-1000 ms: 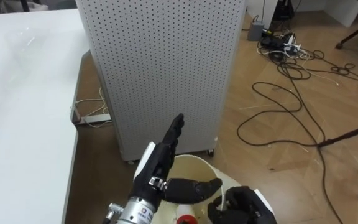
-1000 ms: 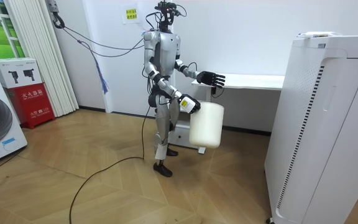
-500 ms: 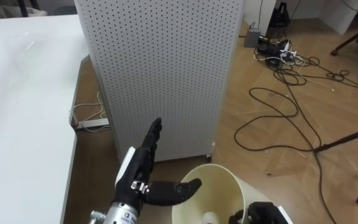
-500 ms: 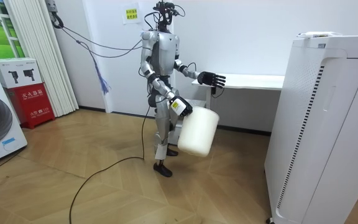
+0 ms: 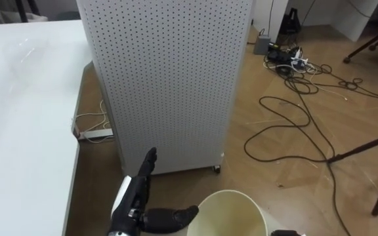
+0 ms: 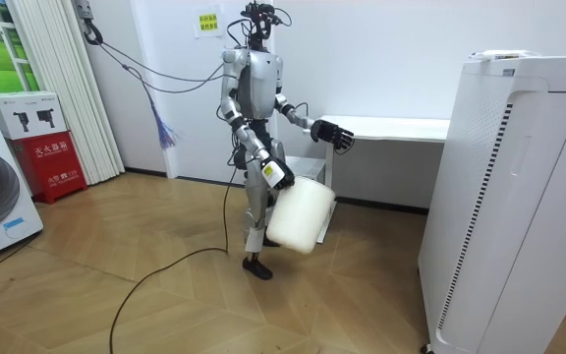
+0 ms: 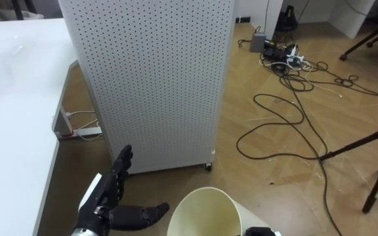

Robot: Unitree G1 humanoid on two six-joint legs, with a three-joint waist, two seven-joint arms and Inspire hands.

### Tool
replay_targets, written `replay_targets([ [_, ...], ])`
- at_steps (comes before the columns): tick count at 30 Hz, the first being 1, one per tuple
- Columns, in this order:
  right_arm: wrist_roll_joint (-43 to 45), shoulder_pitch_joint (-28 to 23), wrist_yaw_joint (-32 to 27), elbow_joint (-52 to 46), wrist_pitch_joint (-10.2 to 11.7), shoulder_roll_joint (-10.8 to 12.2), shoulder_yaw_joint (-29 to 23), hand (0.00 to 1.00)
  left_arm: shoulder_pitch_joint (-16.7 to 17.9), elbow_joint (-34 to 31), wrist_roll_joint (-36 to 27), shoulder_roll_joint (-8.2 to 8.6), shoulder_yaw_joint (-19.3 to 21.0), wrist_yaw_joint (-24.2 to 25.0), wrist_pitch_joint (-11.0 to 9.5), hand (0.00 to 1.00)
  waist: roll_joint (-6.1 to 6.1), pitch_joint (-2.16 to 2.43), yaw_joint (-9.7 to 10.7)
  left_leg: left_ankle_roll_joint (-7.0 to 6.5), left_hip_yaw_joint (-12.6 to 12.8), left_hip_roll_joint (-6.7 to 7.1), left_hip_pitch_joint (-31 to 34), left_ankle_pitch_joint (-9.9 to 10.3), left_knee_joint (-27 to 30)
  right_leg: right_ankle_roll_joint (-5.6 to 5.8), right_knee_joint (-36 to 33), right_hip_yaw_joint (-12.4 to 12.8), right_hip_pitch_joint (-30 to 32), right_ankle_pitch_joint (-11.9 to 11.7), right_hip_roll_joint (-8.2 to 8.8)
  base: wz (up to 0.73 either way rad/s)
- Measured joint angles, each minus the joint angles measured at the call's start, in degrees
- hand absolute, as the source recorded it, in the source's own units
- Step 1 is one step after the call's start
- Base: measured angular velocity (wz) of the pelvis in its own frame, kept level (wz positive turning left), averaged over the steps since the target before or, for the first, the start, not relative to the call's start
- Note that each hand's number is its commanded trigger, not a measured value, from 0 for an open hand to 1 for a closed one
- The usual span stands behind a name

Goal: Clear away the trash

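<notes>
Standing at the end of the white table [image 5: 25, 118], perforated cabinet [image 5: 169, 78] straight ahead. My left hand [image 5: 131, 200] is low in front, fingers straight and close together, thumb out sideways, holding nothing. The thumb tip is well above the bin [image 5: 231, 211] rim, not touching it. The cream bin hangs tilted at thigh height from my right hand [image 6: 276, 175]; can't tell how those fingers sit. Black cables [image 5: 287, 124] loop across the wood floor.

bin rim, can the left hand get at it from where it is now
Probably yes. The left hand is held open well above the bin, its thumb pointing at the near rim, and nothing lies between them. The perforated cabinet stands farther ahead, out of the way.
</notes>
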State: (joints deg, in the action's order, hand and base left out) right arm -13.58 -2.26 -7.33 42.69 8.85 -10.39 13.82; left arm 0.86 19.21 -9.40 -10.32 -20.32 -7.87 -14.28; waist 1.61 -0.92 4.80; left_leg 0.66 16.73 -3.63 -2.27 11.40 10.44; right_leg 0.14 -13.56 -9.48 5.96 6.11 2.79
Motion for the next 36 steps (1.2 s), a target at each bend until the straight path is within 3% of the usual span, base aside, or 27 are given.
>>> replay_targets([
  [9,-1.8,-1.3,1.0,1.8,-0.2,0.1,-0.9,1.00,-0.2,12.4,0.0,-0.08,-0.2,0.1,0.6,0.00,0.08,-0.16,1.6,-0.05,0.6,0.13,-1.2,0.1,-0.7,0.06,0.0,0.1,-0.7,0.1,0.09,-0.02],
  [15,-2.0,-1.2,2.6,3.5,-0.2,0.3,-1.8,1.00,-0.3,15.8,0.0,-0.15,-0.2,0.2,0.5,0.00,-0.03,-0.17,1.4,-0.36,0.7,0.19,-1.2,0.4,-0.8,0.20,-0.1,0.0,-0.6,0.0,0.15,0.00],
  [21,-2.5,-1.0,3.0,5.5,-0.2,0.4,-2.6,1.00,-0.3,22.8,0.1,-0.53,0.2,0.6,0.6,0.00,-1.00,0.02,1.1,-0.36,1.1,0.19,-0.6,0.6,-0.9,0.21,-0.5,-0.1,0.4,0.0,0.22,-0.02],
  [26,-1.1,-0.8,3.9,7.9,-0.2,1.1,-3.4,1.00,-0.3,27.9,0.4,-0.45,2.8,0.7,0.6,0.00,-1.04,0.05,1.1,-0.37,2.2,0.30,-0.3,0.6,-0.7,0.21,-1.2,0.0,1.3,0.0,0.38,-0.10],
  [36,-0.4,-0.6,7.1,13.1,-0.2,1.3,-4.4,1.00,0.0,39.8,3.6,0.90,4.6,1.2,0.5,0.00,-0.93,0.05,1.0,-0.50,3.7,0.33,-1.0,0.6,-1.2,0.10,-2.1,0.0,1.6,0.1,0.40,-0.07],
])
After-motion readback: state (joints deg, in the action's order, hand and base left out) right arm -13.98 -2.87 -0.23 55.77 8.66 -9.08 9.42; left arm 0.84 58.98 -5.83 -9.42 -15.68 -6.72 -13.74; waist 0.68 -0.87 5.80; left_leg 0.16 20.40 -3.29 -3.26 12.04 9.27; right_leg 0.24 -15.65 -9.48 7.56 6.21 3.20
